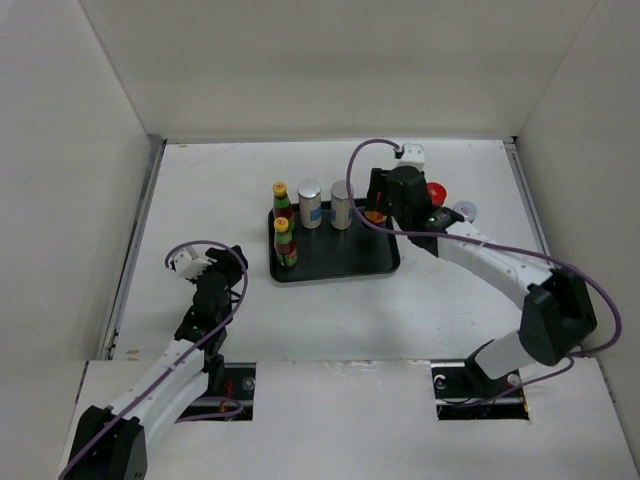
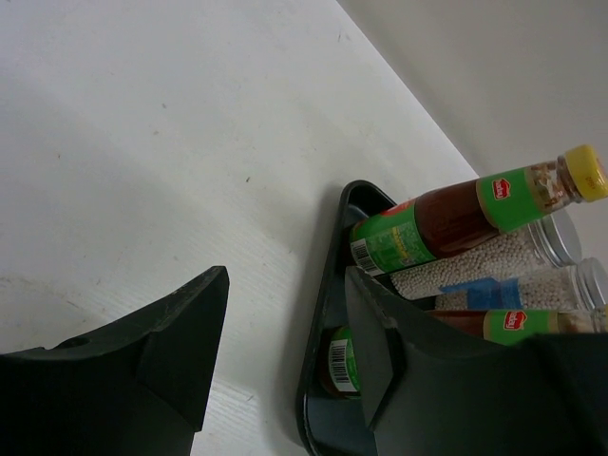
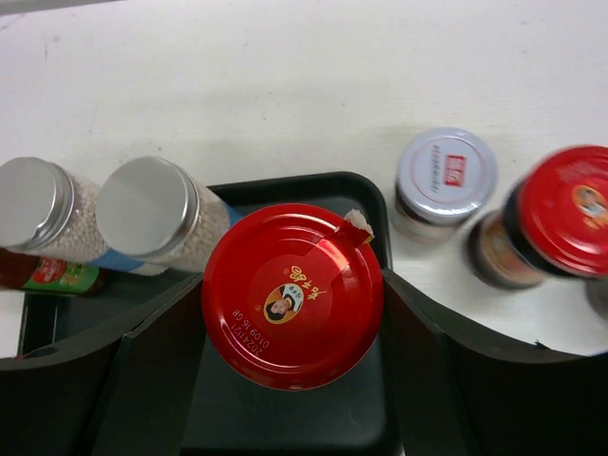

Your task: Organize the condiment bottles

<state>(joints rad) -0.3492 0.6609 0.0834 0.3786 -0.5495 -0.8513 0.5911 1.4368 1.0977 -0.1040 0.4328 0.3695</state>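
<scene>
Four bottles (image 1: 283, 228) in tray (image 3: 285, 186) | right gripper (image 3: 293, 366) clamped on red-lidded jar (image 3: 293, 294) | lower it upright beside silver-lidded jar (image 3: 152, 211) | left gripper (image 2: 285, 351) apart

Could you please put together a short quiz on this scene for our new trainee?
1. How many sauce bottles stand in the tray?
2. The right gripper holds: A) a sauce bottle; B) a red-lidded jar; C) nothing.
3. True or false: the left gripper has open, empty jaws.

Key: 1) two; 2) B; 3) true.
</scene>
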